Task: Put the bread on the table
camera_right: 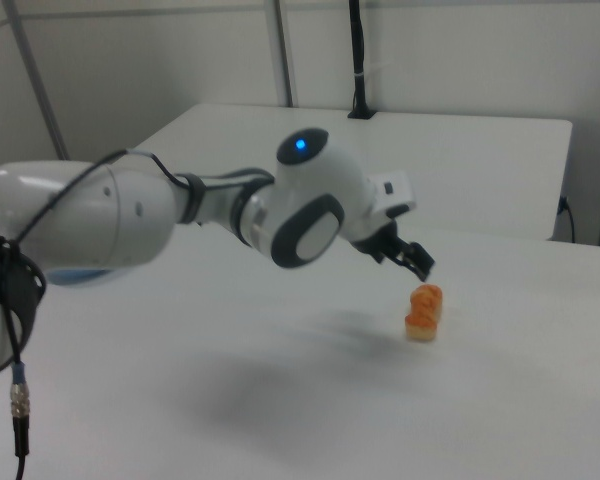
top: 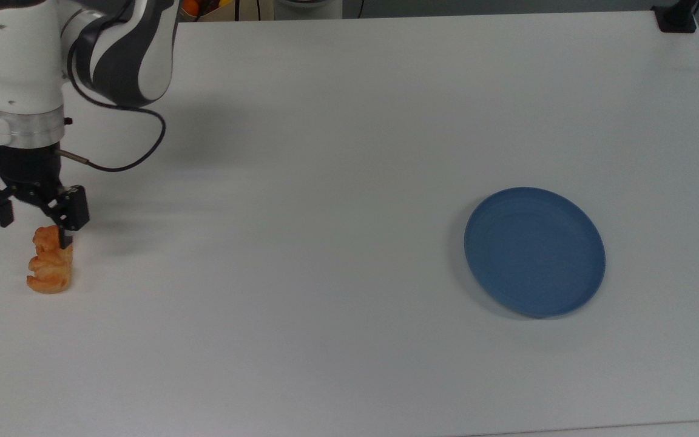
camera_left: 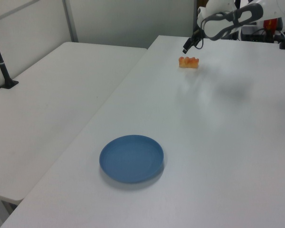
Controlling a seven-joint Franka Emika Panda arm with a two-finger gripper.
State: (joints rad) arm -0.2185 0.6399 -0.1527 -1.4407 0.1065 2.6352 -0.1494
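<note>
1. Since it carries everything, the white bench is the largest thing; its surface is plain and smooth, and the bread already rests on it, so I judge the task as nearly complete.
2. Next in size is the robot arm, which reaches over the corner of the bench at the top view's left, with a black cable looping beside the wrist.
3. Well apart from the arm lies the round blue plate, near the top view's right, and nothing is on it.
4. Then comes the end effector: its two fingers stand spread apart and grip nothing. In the left view it hangs clearly above the bread, with a gap between them.
5. Smallest is the bread, a golden-orange roll that lies on the bench just under the end effector; the right view shows it sitting alone, touching only the surface.
6. What could go wrong: in the top view one finger looks very near the roll's upper end, so a sideways move before more lifting could push or tip the bread. A descent could also press on it.
</note>
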